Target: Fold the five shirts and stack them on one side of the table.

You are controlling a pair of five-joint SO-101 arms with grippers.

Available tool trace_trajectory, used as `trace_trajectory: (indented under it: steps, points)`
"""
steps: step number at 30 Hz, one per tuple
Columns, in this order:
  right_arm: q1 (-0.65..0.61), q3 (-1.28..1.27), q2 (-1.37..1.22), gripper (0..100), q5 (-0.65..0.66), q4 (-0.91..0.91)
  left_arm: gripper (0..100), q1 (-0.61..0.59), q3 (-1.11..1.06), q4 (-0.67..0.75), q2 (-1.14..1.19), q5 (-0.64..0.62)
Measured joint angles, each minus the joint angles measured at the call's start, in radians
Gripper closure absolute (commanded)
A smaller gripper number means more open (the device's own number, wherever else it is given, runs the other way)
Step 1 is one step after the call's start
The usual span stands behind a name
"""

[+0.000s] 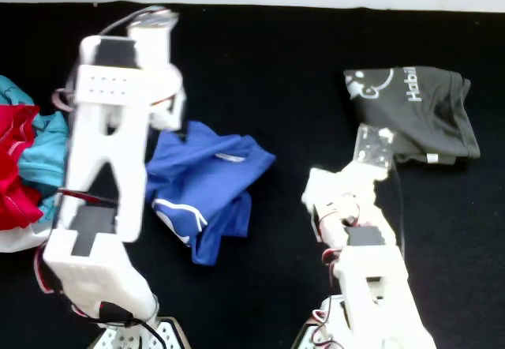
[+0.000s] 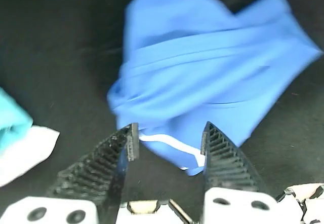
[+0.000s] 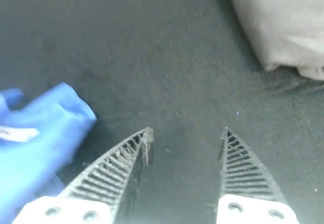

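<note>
A crumpled blue shirt [image 1: 207, 185] with white trim lies in the middle of the black table. My left gripper [image 2: 169, 138] hangs open above the blue shirt [image 2: 202, 77], with nothing between its fingers. A folded dark grey shirt [image 1: 418, 112] with white print rests at the back right. My right gripper [image 3: 185, 140] is open over bare cloth between the blue shirt [image 3: 35, 133] and the grey shirt [image 3: 281, 24]. In the high view the right gripper [image 1: 372, 145] sits at the grey shirt's near edge.
A pile of shirts sits at the left edge: a teal one [image 1: 39, 148], a red one [image 1: 16, 167] and a white one [image 1: 16, 238]. The teal [image 2: 10, 120] and white [image 2: 25, 150] cloth also show beside my left gripper. The black tablecloth [image 1: 276, 73] covers the table.
</note>
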State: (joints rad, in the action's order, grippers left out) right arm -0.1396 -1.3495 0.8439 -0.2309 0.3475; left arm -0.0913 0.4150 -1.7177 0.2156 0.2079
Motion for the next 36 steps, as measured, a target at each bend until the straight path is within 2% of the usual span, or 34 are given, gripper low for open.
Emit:
trace_trajectory:
  steps: [4, 7, 10, 15, 20, 28, 36]
  points:
    - [0.0, 0.086, -0.098, 78.6, 0.051, 0.049, 79, -0.107, -0.1, -0.028, -0.072, 0.002]
    - [-0.028, 0.229, -0.175, 78.6, 0.086, 0.181, 79, -0.164, -0.236, -0.028, -0.229, 0.002]
    - [-0.109, 0.402, -0.273, 78.6, 0.133, 0.319, 79, -0.221, -0.425, 0.005, -0.405, 0.025]
    - [-0.233, 0.773, -0.506, 78.6, 0.166, 0.532, 79, -0.408, -0.763, 0.153, -0.641, 0.057]
    - [-0.327, 1.254, -0.798, 78.6, 0.167, 0.753, 79, -0.572, -0.979, 0.193, -0.733, 0.137]
    - [-0.44, 1.927, -1.278, 78.6, 0.167, 0.893, 79, -0.692, -1.04, 0.198, -0.747, 0.195]
    - [-0.557, 2.154, -1.593, 78.6, 0.17, 1.174, 79, -0.695, -1.04, 0.198, -0.749, 0.195]
